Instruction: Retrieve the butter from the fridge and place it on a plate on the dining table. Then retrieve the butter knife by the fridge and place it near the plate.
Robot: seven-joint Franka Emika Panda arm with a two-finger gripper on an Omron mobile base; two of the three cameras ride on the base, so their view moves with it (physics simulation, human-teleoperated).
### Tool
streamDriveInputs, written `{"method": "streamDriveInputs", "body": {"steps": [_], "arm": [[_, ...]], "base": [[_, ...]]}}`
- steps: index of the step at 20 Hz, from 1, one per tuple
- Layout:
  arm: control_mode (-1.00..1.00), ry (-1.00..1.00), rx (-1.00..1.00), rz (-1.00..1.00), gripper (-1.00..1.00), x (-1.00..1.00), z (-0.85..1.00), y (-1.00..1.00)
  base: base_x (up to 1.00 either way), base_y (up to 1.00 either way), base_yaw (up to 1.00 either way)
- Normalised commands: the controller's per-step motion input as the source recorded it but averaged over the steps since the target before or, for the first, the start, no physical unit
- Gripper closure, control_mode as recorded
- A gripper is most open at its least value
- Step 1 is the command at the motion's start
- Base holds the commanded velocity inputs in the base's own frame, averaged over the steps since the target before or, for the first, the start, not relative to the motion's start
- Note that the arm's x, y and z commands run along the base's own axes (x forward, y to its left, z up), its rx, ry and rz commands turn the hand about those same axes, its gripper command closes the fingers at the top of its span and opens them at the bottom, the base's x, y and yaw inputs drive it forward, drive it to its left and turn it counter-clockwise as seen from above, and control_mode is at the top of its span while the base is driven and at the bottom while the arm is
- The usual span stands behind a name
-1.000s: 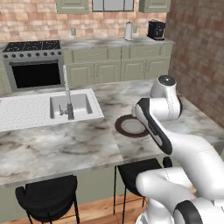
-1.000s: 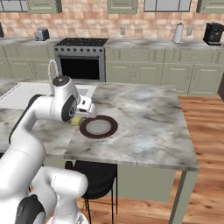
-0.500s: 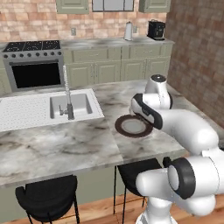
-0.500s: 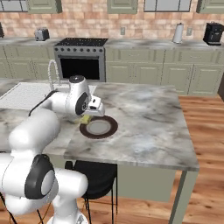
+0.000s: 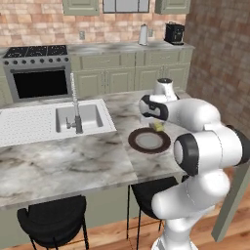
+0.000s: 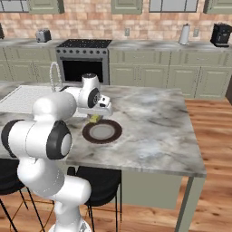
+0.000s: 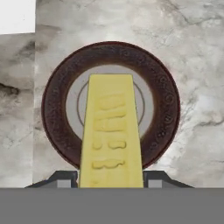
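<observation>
On the left part of the long island with the grey marbled stone top (image 5: pixel 68 163), an inset sink (image 5: pixel 80 117) with an upright grey tap (image 5: pixel 75 105) sits near the far edge, beside a pale ribbed draining board (image 5: pixel 27 124). Two black stools (image 5: pixel 53 222) stand under the near edge. Further right, the round dark-brown plate with a greyish middle (image 5: pixel 149 140) lies flat on the stone, close to the near edge and towards the right end. Just above the plate's far rim, the white arm's two-finger gripper (image 6: pixel 96 117) is pinching the small pale-yellow rectangular stick of butter (image 7: pixel 111 133); the dark finger tips (image 7: pixel 64 179) press on either side of it. In the hand view the butter hangs over the plate's greyish centre, apart from it.
</observation>
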Motion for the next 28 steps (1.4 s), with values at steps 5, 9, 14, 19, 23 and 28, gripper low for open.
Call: {"method": "streamDriveInputs", "body": {"steps": [5,9,14,19,23,28], "arm": [[-1.0,0.09,0.0,0.0,1.0,0.31,-0.42,0.0],[-1.0,0.11,0.0,0.01,1.0,0.15,-0.54,0.0],[-1.0,0.02,0.0,0.04,1.0,0.12,-0.49,0.0],[-1.0,-0.07,0.0,0.02,1.0,0.13,-0.29,-0.01],[-1.0,-0.07,0.0,0.0,1.0,0.04,-0.23,-0.01],[-1.0,-0.05,0.0,0.0,1.0,0.0,-0.23,-0.01]], "base": [[0.0,0.0,0.0],[0.0,0.0,0.0],[0.0,0.0,0.0],[0.0,0.0,0.0],[0.0,0.0,0.0],[0.0,0.0,0.0]]}}
